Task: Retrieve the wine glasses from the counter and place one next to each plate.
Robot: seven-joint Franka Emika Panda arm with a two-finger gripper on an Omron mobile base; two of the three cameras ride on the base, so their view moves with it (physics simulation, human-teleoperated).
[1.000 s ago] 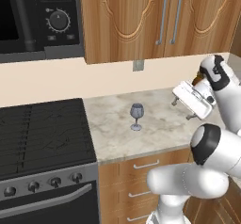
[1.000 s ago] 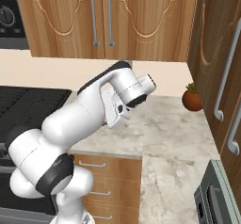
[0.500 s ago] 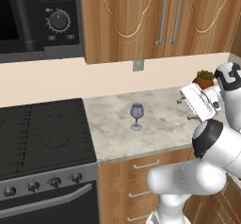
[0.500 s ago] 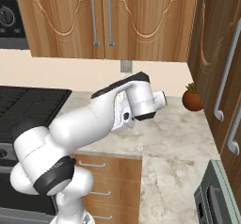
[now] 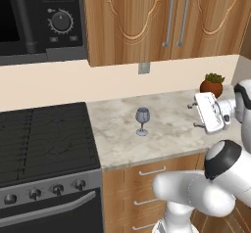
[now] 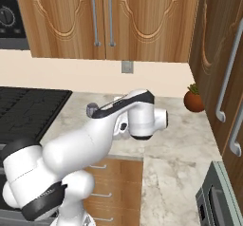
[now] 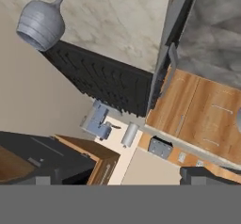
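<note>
A wine glass stands upright mid-counter, just right of the stove, and the gripper, jaws spread wide (nothing in them), should level out and take it by the bowl without tipping it.

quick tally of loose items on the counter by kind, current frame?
wine glass: 1
potted plant: 1
total: 2
</note>
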